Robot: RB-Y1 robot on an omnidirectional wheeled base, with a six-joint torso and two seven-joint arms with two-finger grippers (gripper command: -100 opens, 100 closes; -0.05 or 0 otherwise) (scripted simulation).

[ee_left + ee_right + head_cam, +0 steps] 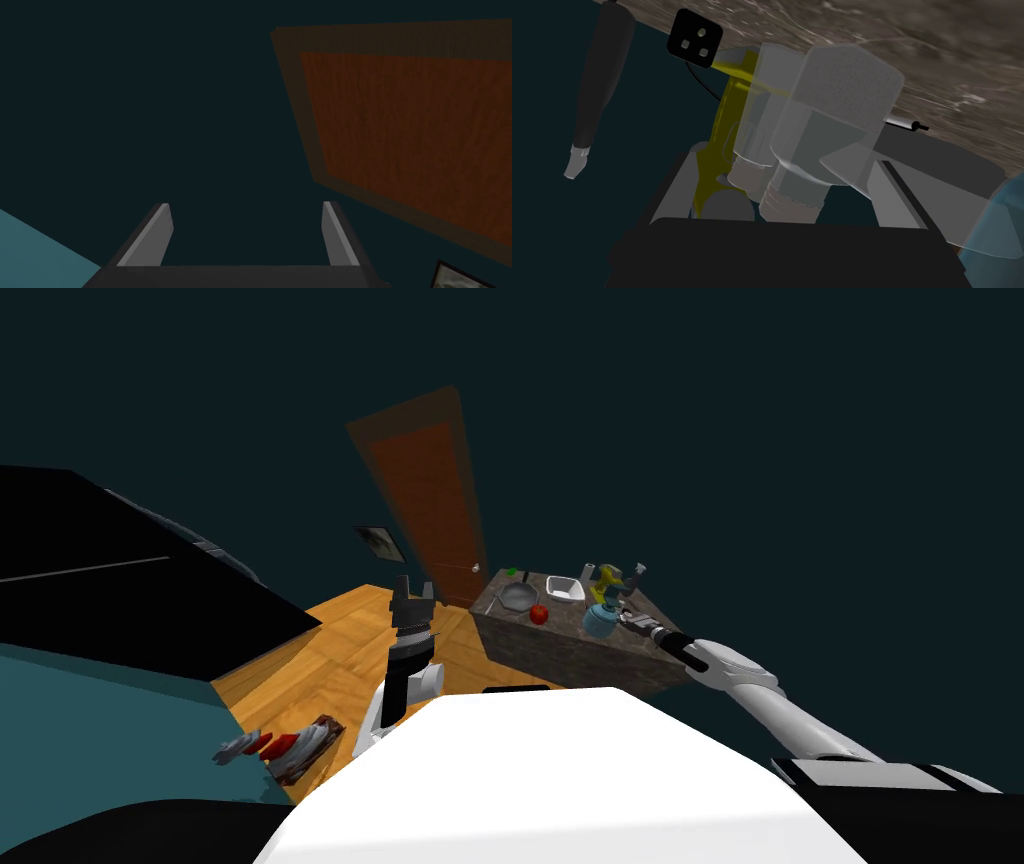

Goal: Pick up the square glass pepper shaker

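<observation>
Close before the torso, the left gripper (pixel 412 588) is held upright over the wooden floor (pixel 340 643), well apart from the work. Its fingers are spread wide with nothing between them.

Farther out, the right gripper (pixel 782 160) is reached over the stone counter (pixel 560 653). Its blades are set wide on either side of the square pepper shaker (pixel 837 110), which stands on the counter top. The reach is judged done, and the squeeze and the lift are left. No blade is seen pressing the glass, though contact at one blade cannot be ruled out.

The shaker is shown as a clear, thick-walled block with bevelled corners. It has a frosted grey fill and a ribbed grey cap at the end away from the counter.

Just behind it, touching or nearly so, a second shaker (pixel 754 115) of like make is seen. Beyond these, a glossy yellow object (pixel 722 120) and a black square piece (pixel 694 37) on a thin wire are made out. A slim dark mill (pixel 602 75) with a pale tip is seen to one side of these. The counter top is rendered as mottled brown-grey stone.
</observation>
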